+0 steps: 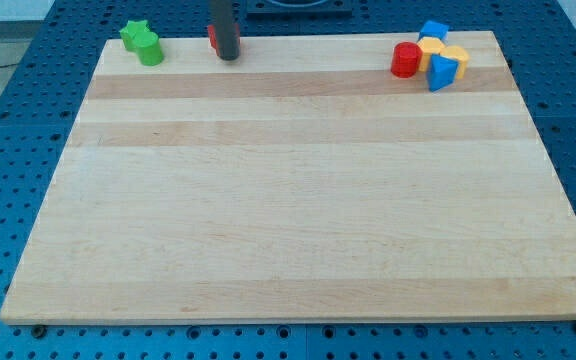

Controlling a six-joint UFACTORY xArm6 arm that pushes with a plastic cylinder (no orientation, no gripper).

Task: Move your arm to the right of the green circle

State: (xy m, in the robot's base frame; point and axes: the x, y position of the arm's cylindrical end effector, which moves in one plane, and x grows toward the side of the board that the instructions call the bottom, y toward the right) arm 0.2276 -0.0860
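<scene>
Item: wooden board, pale, resting on a blue perforated table.

Far left corner: green circle, with a green star touching it on the corner side.

Far edge, left of centre: my tip, the lower end of a dark rod. No hand is fitted, so nothing opens, shuts or is held. A small red block shows just behind the rod on its left, mostly hidden; shape cannot be told.

Far right corner: cluster of a red cylinder, blue block, two yellow blocks and a blue wedge-like block, packed together.

Step in hand: approach. My tip stands on the view's right of the green circle, apart from it, at about the same depth.

Next move, as judged: slide left along the far edge to stop just beside the circle without nudging it or dragging the red block.
</scene>
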